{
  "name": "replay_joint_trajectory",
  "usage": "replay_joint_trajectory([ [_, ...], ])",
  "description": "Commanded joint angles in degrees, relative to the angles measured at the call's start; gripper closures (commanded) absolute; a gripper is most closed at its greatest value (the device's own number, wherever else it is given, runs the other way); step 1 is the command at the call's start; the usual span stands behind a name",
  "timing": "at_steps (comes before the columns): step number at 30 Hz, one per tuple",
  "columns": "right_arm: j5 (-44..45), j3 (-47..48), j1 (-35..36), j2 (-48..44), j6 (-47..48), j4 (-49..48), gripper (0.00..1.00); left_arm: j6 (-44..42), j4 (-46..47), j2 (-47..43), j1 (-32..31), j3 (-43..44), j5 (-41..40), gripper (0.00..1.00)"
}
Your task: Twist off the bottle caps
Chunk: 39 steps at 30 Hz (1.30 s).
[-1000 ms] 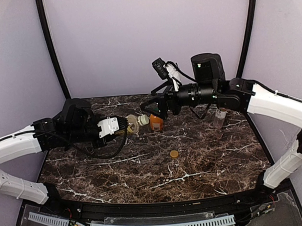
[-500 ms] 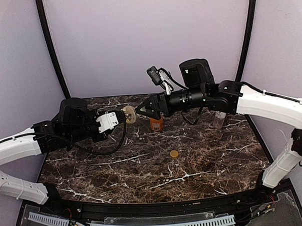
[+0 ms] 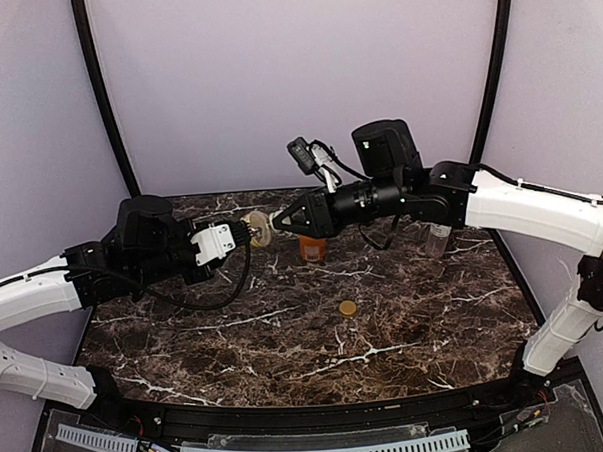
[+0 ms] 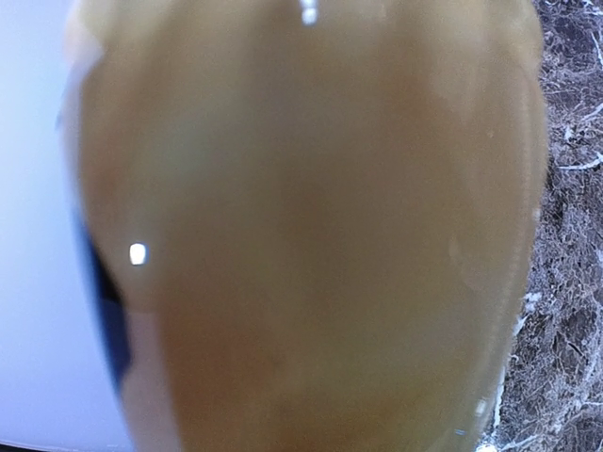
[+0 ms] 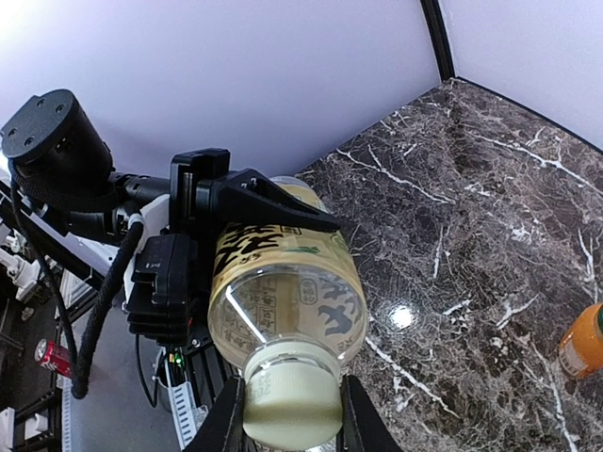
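My left gripper (image 3: 244, 232) is shut on the slim yellow bottle (image 3: 259, 229), which it holds level above the table with the neck toward the right arm. That bottle's blurred body (image 4: 311, 235) fills the left wrist view and hides the fingers. My right gripper (image 5: 288, 416) is shut on the bottle's cream-white cap (image 5: 290, 405), one finger (image 5: 226, 422) on each side. The labelled bottle (image 5: 283, 282) runs away from that cap. A tan-brown cap (image 3: 347, 308) lies loose on the marble. The short orange bottle (image 3: 312, 248) stands behind it, below the right gripper (image 3: 278, 223).
A clear bottle (image 3: 438, 238) stands at the back right, under the right forearm. The orange bottle (image 5: 582, 341) also shows at the right edge of the right wrist view. Purple walls close in the dark marble table (image 3: 286, 337) on three sides.
My right gripper moved left onto the yellow bottle's cap and went from open to shut on it. My left gripper, with the bottle, shifted slightly up and left.
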<state>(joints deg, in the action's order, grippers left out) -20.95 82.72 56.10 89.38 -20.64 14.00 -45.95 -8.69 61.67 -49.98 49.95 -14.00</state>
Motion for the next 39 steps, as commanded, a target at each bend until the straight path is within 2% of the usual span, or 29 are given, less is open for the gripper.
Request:
replay_joint_trajectory([
  [1,-2.8,-0.1,0.2,-2.0,8.7,-0.1,1.0,0.5,-2.1,-1.2,0.1,-0.3,2.8,0.72],
  [7,-10.1,-9.9,0.4,-11.9,33.5,0.2,1.0,1.9,-12.3,-1.2,0.1,1.0,12.3,0.72],
  [11,-10.5,-16.1,0.6,-19.3,48.2,-0.8,1.0,2.5,-17.2,-1.1,0.1,1.8,18.3,0.72],
  [13,-9.4,-18.2,0.7,-22.2,52.7,-1.1,1.0,2.7,-19.1,-0.9,0.1,2.2,20.0,0.72],
  [18,-5.2,-20.6,0.7,-25.6,57.1,0.4,1.0,3.0,-21.2,-0.5,0.2,3.3,22.5,0.72],
  [26,-3.0,-19.6,1.2,-23.1,60.6,1.8,1.0,3.7,-23.5,0.4,0.2,5.1,25.9,0.73],
  [30,-0.8,-15.5,2.9,-19.7,66.7,5.1,1.0,5.6,-25.1,0.9,0.1,6.0,28.9,0.73],
  [35,1.2,-7.7,3.9,-14.1,77.7,13.4,1.0,8.9,-28.3,1.7,0.1,6.8,36.6,0.73],
  [39,1.2,-4.3,3.9,-11.8,81.0,16.2,1.0,10.0,-29.3,1.9,0.1,7.2,38.4,0.73],
])
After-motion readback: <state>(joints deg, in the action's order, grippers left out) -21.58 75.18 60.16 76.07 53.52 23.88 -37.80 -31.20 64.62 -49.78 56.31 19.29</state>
